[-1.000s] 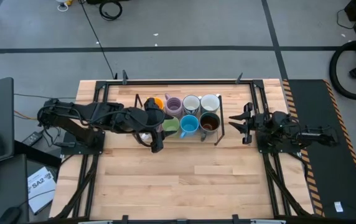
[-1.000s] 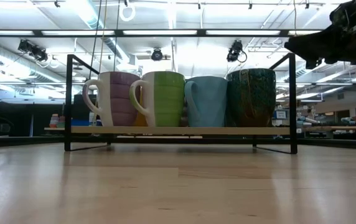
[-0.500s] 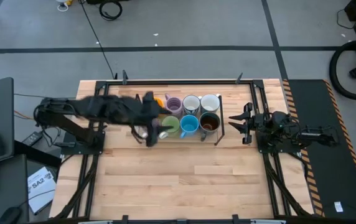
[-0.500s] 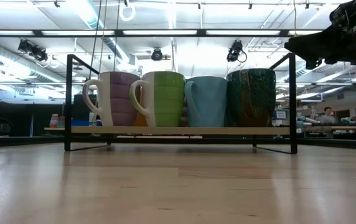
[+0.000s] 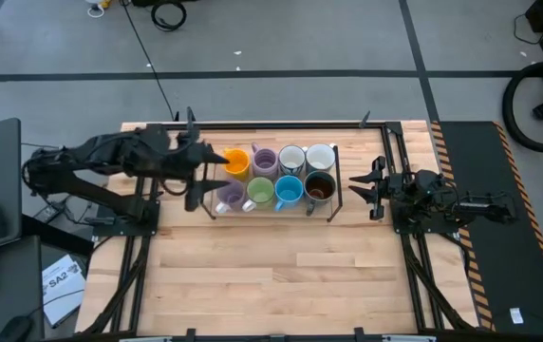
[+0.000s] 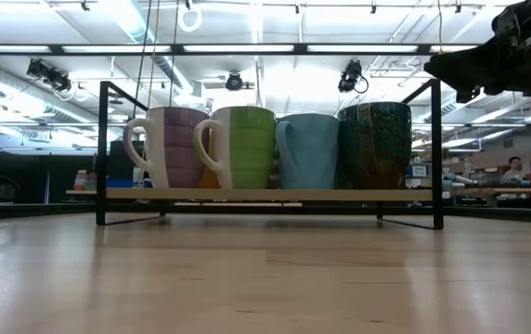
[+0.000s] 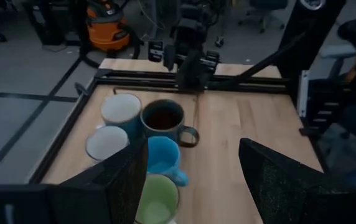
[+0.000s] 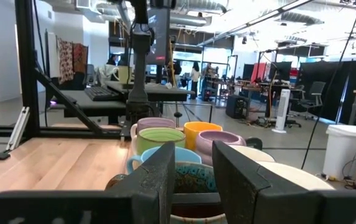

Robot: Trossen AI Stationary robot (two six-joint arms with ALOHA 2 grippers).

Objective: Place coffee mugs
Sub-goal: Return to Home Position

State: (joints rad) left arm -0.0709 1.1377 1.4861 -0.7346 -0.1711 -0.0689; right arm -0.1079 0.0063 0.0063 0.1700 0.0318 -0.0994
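1. Left gripper (image 5: pixel 203 176) hangs raised over the table (image 5: pixel 281 275) at the left end of the shelf (image 6: pixel 358 195). Its two fingers (image 7: pixel 125 180) are spread wide with nothing between them, and its wrist view looks down past them onto the mugs.
2. The right gripper (image 5: pixel 355 185) waits just off the shelf's right end, pointing toward it. Its fingers stand a narrow gap apart and grip nothing.
3. The shelf is a low black wire frame with a light board. It stands on the rear middle of the table, between the two grippers.
4. It holds all eight coffee mugs (image 6: pixel 310 150) in two rows of four. They stand upright, mouths up, packed side by side.
5. The rear row, from the left arm's side to the right arm's side, is:
   - orange mug (image 5: pixel 236 161)
   - rear lilac mug (image 5: pixel 265 160)
   - white patterned mug (image 5: pixel 291 159)
   - pale teal mug (image 5: pixel 320 157)
6. The front row, in the same order, is:
   - front lilac mug (image 5: pixel 231 197)
   - green mug (image 5: pixel 260 194)
   - bright blue mug (image 5: pixel 289 191)
   - dark glazed mug (image 5: pixel 320 188)
7. In the low view the front row hides nearly all of the rear row. Only a sliver of orange shows between the front lilac and green mugs, whose handles point toward the left arm's side.
8. From above, the mouths show only glaze: brown in the dark glazed mug, blue in the bright blue one, orange in the orange one.
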